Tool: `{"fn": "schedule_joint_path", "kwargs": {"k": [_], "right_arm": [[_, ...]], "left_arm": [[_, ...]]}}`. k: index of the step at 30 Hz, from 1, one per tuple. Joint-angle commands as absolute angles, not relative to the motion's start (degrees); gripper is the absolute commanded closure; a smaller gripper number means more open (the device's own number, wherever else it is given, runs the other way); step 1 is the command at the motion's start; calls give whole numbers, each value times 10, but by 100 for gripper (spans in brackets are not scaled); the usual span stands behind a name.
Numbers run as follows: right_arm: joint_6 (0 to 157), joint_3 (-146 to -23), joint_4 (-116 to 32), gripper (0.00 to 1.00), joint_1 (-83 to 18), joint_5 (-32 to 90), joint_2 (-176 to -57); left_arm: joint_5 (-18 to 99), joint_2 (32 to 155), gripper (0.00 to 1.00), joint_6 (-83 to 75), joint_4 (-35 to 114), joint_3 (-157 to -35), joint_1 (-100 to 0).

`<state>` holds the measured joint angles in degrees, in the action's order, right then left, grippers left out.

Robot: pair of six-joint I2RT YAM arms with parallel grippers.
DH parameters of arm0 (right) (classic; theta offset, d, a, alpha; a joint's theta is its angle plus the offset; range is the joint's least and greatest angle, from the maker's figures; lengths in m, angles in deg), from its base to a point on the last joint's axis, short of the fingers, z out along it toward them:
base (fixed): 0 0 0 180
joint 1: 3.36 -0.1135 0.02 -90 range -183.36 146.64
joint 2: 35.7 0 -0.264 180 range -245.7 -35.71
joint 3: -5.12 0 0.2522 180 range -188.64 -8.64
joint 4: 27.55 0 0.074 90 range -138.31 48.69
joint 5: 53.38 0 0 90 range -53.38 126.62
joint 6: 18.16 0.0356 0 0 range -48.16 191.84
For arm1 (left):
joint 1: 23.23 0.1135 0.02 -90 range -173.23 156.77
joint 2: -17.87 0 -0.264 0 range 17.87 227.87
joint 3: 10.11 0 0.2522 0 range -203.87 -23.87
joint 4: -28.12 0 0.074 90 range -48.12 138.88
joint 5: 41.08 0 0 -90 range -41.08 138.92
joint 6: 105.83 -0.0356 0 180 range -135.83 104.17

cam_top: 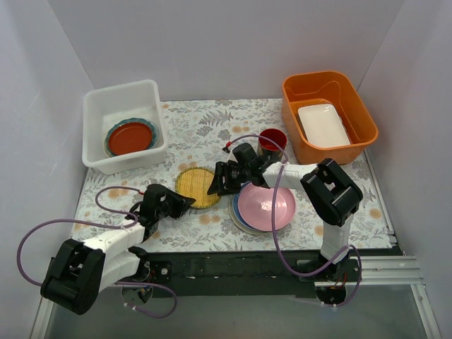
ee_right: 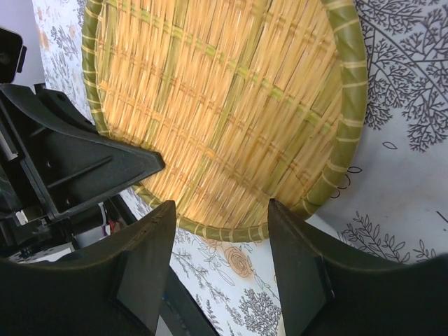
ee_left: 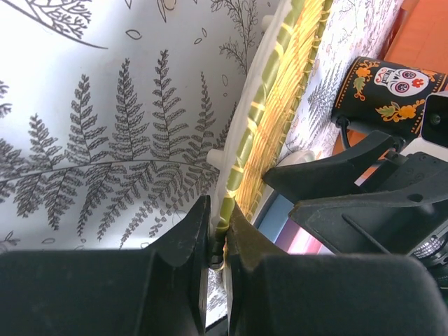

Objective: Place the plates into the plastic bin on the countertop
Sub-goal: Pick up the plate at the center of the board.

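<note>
**On the tabletop, centre: straw-yellow plate pinched**

Left tool clamps its rim; right tool hangs spread-jawed at the opposite edge. Pickup step; next, probably, lift and carry it to the plastic bin, far left.

Straw-yellow plate centre; pink-topped plate stack beside it; red-on-teal plates inside plastic bin.

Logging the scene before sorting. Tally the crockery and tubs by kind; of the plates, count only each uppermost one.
Tubs: 2, white bin and orange tub
Mug: 1
Rectangular dish: 1
Uppermost plates: 3, red plate, straw plate, pink plate
Total: 7
Plates stacked beneath cannot be counted.
</note>
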<state>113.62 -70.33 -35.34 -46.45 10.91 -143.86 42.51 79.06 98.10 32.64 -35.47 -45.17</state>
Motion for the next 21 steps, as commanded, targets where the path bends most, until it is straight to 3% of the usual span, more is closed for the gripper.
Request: {"fn": "schedule_joint_path", "kwargs": {"k": [1,21], "right_arm": [[1128,-705,-366,37,-467,101,-1447],[1135,-731,-381,33,-467,90,-1417]], "left_arm": [[472,770,100,975,457,-328,-450],[482,736,100,933,572,-416,-449]]}}
